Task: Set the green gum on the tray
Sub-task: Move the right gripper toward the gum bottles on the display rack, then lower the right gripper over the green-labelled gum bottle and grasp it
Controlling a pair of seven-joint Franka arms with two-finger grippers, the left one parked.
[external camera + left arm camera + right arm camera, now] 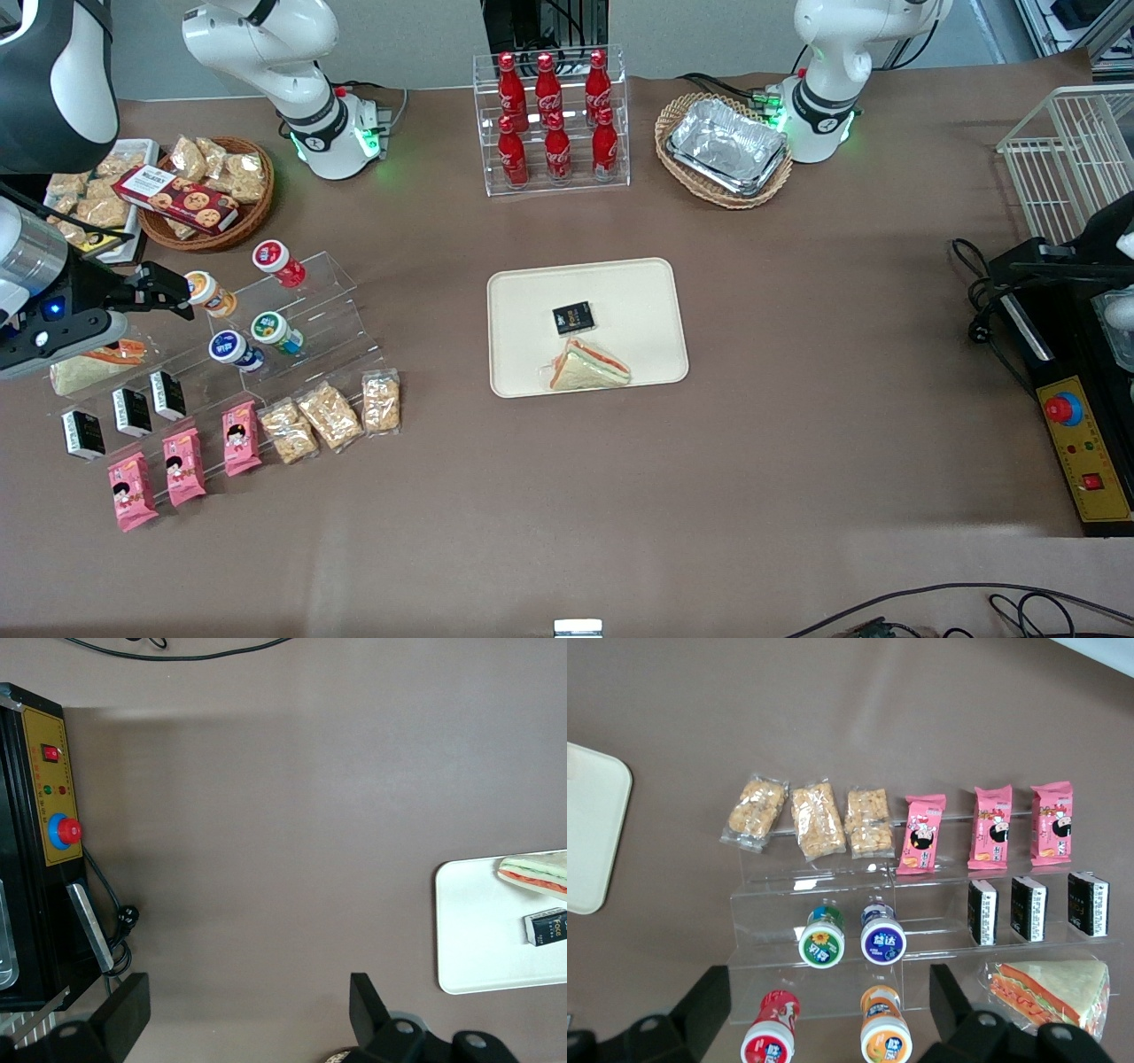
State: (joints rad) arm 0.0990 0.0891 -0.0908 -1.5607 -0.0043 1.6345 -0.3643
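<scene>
The green gum [276, 332] is a small white bottle with a green lid lying on the middle step of a clear stand; it also shows in the right wrist view [821, 939], beside a blue-topped bottle [883, 940]. My gripper [173, 297] hangs open and empty over the stand, high above the bottles. In the right wrist view the gripper [828, 1010] has its fingers spread wide, with the red-topped [769, 1041] and orange-topped [887, 1036] bottles between them. The cream tray [638, 292] lies mid-table holding a sandwich [589, 365] and a small black box [573, 318].
The clear stand [332, 292] also carries black boxes [133, 412], pink packets [184, 465], nut-bar packets [328, 416] and a wrapped sandwich [93, 365]. A snack basket [208, 190], a cola rack [554, 120] and a basket of foil trays [726, 151] stand farther back.
</scene>
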